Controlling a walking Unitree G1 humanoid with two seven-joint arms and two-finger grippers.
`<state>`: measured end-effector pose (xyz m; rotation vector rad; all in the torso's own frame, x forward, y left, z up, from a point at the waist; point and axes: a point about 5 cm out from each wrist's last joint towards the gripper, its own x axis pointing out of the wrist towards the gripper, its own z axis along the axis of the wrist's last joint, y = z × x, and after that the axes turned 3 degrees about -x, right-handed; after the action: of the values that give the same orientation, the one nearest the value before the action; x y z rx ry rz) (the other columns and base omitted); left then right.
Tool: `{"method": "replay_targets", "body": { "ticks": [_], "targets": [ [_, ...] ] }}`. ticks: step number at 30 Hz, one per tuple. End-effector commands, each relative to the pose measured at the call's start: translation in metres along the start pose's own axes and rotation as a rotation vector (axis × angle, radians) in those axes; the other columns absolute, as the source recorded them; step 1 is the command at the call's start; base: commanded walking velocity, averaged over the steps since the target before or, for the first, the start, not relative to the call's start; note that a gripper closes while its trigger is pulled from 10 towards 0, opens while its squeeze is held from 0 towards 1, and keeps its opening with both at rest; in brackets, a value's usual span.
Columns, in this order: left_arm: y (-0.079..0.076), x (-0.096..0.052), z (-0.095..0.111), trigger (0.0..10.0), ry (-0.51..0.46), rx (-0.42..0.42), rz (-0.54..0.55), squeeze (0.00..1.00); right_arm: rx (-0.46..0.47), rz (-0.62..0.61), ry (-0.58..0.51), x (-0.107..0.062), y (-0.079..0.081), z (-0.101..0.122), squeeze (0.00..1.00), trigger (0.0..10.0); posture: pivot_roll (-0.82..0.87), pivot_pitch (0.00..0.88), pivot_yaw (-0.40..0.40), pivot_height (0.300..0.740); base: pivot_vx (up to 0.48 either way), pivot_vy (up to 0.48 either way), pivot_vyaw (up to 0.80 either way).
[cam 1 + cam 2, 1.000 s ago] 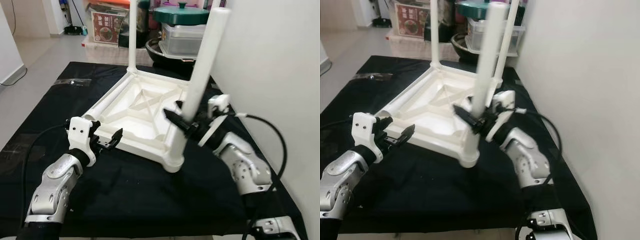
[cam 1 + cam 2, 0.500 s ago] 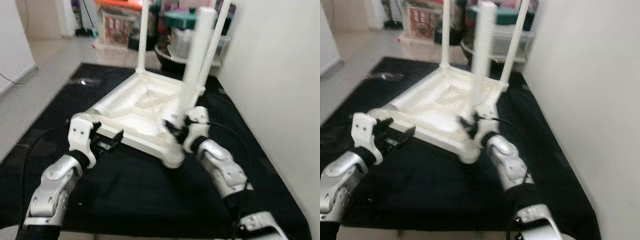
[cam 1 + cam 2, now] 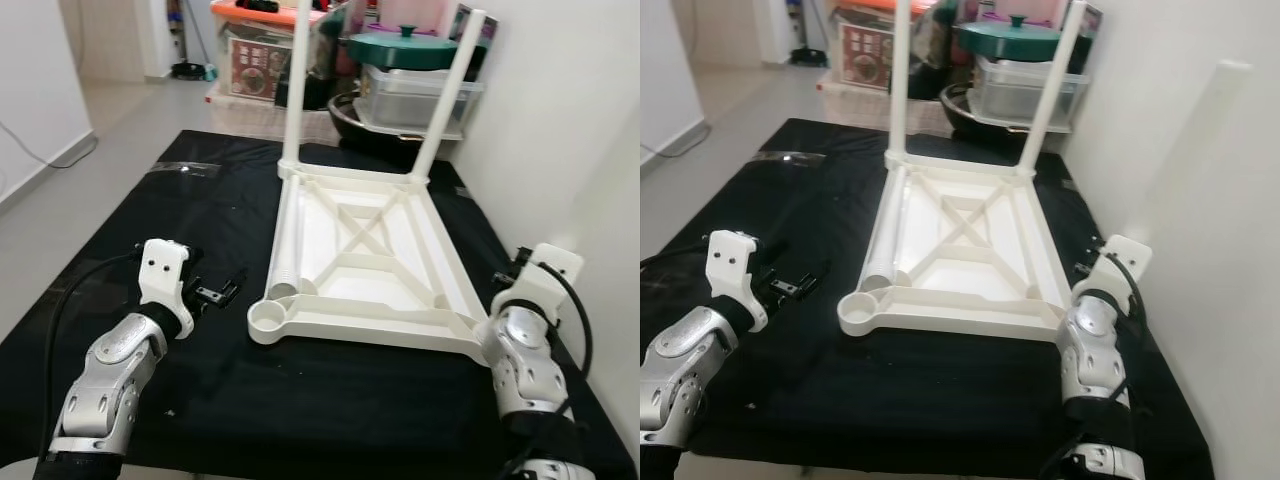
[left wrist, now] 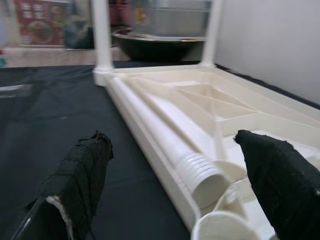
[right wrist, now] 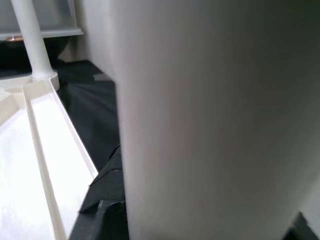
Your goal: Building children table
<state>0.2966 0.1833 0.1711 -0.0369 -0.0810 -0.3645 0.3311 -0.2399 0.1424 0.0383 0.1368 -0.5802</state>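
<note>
Lying upside down on the black-covered desk (image 3: 150, 200), the white plastic children's table (image 3: 365, 265) has two legs fitted. Just beside its empty corner socket, the left gripper (image 3: 222, 293) hovers wide open, holding nothing. Right gripper (image 5: 107, 200) clasps a loose white leg (image 5: 210, 125).

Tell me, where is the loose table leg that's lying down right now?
The loose leg lies flat inside the upturned white table top, along its left edge, its ribbed end beside the empty near-left socket, just ahead of the left tool.

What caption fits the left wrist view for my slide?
Left gripper open beside the upturned white table top, a loose leg lying inside its frame, two legs standing at the far end.
</note>
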Motion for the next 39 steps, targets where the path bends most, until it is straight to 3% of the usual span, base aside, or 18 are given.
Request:
{"method": "replay_targets", "body": {
  "ticks": [1,4,5,6,8,11,13,16,24,27,28,29,32,33,34,36,38,39],
  "targets": [
    [-0.003,0.002,-0.002,10.0,0.014,-0.003,-0.013,0.0,0.01,0.09,0.088,0.002,0.01,-0.011,1.0,10.0,0.07,0.0,-0.113,0.74,0.0,0.0,0.0],
    [-0.001,0.001,-0.002,10.0,0.013,-0.002,-0.011,0.0,0.066,0.193,0.029,0.006,0.02,0.008,0.97,10.0,0.07,0.0,-0.113,0.74,0.0,0.0,0.0],
    [0.0,0.0,-0.002,10.0,0.015,-0.001,-0.009,0.0,0.145,0.325,0.005,0.004,0.031,0.02,0.0,10.0,0.06,0.0,-0.105,0.74,0.0,0.0,0.0],
    [0.0,0.0,-0.003,10.0,0.017,-0.001,-0.007,0.0,0.206,0.519,-0.066,-0.003,0.043,0.039,0.0,10.0,0.06,0.0,-0.105,0.74,0.0,0.0,0.0],
    [-0.001,0.0,-0.003,10.0,0.019,0.001,-0.01,0.0,0.227,0.7,-0.143,-0.013,0.053,0.055,0.0,10.0,0.06,0.0,-0.105,0.74,0.0,0.0,0.0],
    [-0.002,0.003,-0.002,10.0,0.015,0.004,-0.017,0.0,0.162,1.082,-0.27,-0.039,0.065,0.076,0.0,10.0,0.06,0.0,-0.106,0.74,0.0,0.0,0.0],
    [-0.002,0.003,-0.002,10.0,0.014,0.004,-0.017,0.0,0.154,1.11,-0.274,-0.041,0.066,0.077,0.0,10.0,0.06,0.0,-0.106,0.74,0.0,0.0,0.0],
    [-0.002,0.004,-0.001,10.0,0.01,0.006,-0.015,0.0,0.097,1.346,-0.3,-0.059,0.073,0.074,0.0,10.0,0.07,0.0,-0.112,0.74,0.0,0.0,0.0],
    [0.0,0.001,-0.001,10.0,0.013,0.009,-0.01,0.0,0.008,1.576,-0.285,-0.085,0.087,0.053,0.0,10.0,0.08,0.0,-0.116,0.74,0.0,0.0,0.0],
    [0.0,0.0,-0.001,10.0,0.016,0.01,-0.009,0.0,-0.023,1.549,-0.273,-0.082,0.092,0.048,0.0,10.0,0.09,0.0,-0.112,0.74,0.0,0.0,0.0],
    [0.0,0.001,-0.001,10.0,0.016,0.011,-0.01,0.0,-0.06,1.501,-0.245,-0.076,0.096,0.043,0.0,6.7,0.09,0.0,-0.112,0.74,0.0,0.0,0.0],
    [0.0,0.001,0.0,10.0,0.017,0.012,-0.012,0.0,-0.08,1.445,-0.203,-0.069,0.098,0.037,0.0,0.0,0.08,0.0,-0.11,0.74,0.0,0.0,0.0],
    [0.0,0.002,0.0,10.0,0.017,0.013,-0.013,0.0,-0.092,1.408,-0.174,-0.064,0.099,0.034,0.0,0.0,0.08,0.0,-0.11,0.74,0.0,0.0,0.0],
    [0.0,0.002,0.0,10.0,0.018,0.012,-0.016,0.0,-0.162,1.129,-0.08,-0.04,0.093,0.02,0.0,0.0,0.07,0.0,-0.102,0.74,0.0,0.0,0.0],
    [0.0,0.002,0.0,10.0,0.018,0.012,-0.016,0.0,-0.162,1.129,-0.08,-0.04,0.093,0.02,0.0,0.0,0.07,0.0,-0.102,0.74,0.0,0.0,0.0],
    [-0.001,0.003,-0.002,10.0,0.021,0.01,-0.02,0.0,-0.202,0.663,0.036,-0.003,0.067,0.002,0.0,0.0,0.06,0.0,-0.098,0.74,0.0,0.0,0.0],
    [-0.002,0.004,-0.002,10.0,0.022,0.01,-0.022,0.0,-0.209,0.563,0.062,0.004,0.06,-0.002,0.0,0.0,0.06,0.0,-0.098,0.74,0.0,0.0,0.0],
    [-0.003,0.004,-0.002,10.0,0.022,0.008,-0.024,0.0,-0.157,0.36,0.118,0.014,0.038,-0.011,0.0,0.0,0.07,0.0,-0.103,0.74,0.0,0.0,0.0]
  ]
}}
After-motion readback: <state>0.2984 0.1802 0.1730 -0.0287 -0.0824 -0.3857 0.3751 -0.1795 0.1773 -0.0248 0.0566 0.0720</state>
